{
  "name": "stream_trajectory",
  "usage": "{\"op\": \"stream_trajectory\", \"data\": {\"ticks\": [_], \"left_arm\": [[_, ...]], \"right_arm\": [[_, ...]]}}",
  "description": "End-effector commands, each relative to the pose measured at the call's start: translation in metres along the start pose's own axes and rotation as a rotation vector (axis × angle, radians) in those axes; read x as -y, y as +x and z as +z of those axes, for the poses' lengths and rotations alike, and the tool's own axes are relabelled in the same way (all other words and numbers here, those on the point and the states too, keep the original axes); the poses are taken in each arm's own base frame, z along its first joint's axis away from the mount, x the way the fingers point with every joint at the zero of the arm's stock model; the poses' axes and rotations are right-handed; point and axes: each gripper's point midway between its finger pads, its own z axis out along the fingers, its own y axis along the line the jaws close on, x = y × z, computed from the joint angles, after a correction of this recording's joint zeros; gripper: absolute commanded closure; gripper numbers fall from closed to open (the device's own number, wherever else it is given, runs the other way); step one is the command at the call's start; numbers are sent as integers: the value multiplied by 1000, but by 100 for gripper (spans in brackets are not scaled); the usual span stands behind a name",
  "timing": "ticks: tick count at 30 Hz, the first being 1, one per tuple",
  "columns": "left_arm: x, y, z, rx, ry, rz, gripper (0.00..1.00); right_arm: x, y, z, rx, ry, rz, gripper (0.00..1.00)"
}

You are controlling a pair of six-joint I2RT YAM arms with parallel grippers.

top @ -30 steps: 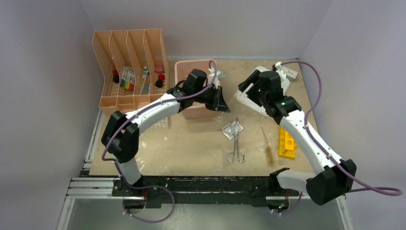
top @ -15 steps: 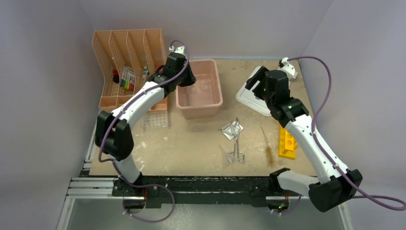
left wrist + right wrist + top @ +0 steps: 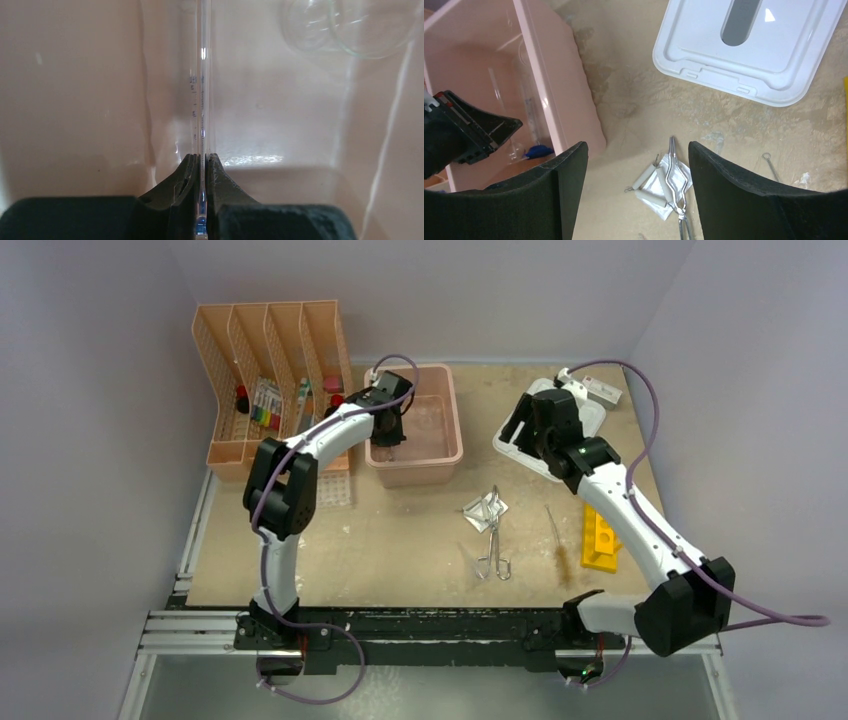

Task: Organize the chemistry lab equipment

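My left gripper [image 3: 201,157] is shut on a thin clear graduated rod [image 3: 202,95] that points down into the pink bin [image 3: 456,430]; from above it hangs over the bin's left half [image 3: 388,428]. Clear round glassware [image 3: 350,25] and a blue-capped piece [image 3: 540,150] lie in the bin. My right gripper [image 3: 636,145] stands open, empty, above the table between the bin and the white lid [image 3: 784,55]. Below it lie metal forceps [image 3: 676,180] across a small clear bag [image 3: 651,192]. The yellow holed rack [image 3: 600,538] sits at the right.
The peach file organizer [image 3: 265,380] stands at the back left, with a clear multi-hole tube tray [image 3: 325,490] in front of it. A thin brush-like rod [image 3: 557,540] lies between the forceps [image 3: 493,535] and the yellow rack. The white lid [image 3: 592,410] lies at the back right.
My left arm swung from the bin's right front corner to its left rim, then dropped into the bin's left half with the rod. The right gripper barely moved, still open.
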Motion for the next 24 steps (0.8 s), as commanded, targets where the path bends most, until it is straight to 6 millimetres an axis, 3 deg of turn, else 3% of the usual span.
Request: {"op": "stream_trajectory", "data": {"ticks": [1, 9, 15, 20, 24], "left_arm": [[-12, -8, 3, 16, -69, 45, 100], [-15, 4, 16, -11, -99, 83, 100], [-19, 11, 22, -27, -122, 113, 88], [-10, 6, 17, -10, -98, 119, 73], [-5, 0, 14, -3, -79, 114, 71]], "right_arm": [[-9, -3, 3, -8, -41, -21, 25], [5, 40, 13, -142, -33, -63, 25], [14, 67, 23, -223, -19, -78, 25], [41, 104, 35, -319, 53, -146, 25], [48, 121, 39, -376, 65, -162, 27]]}}
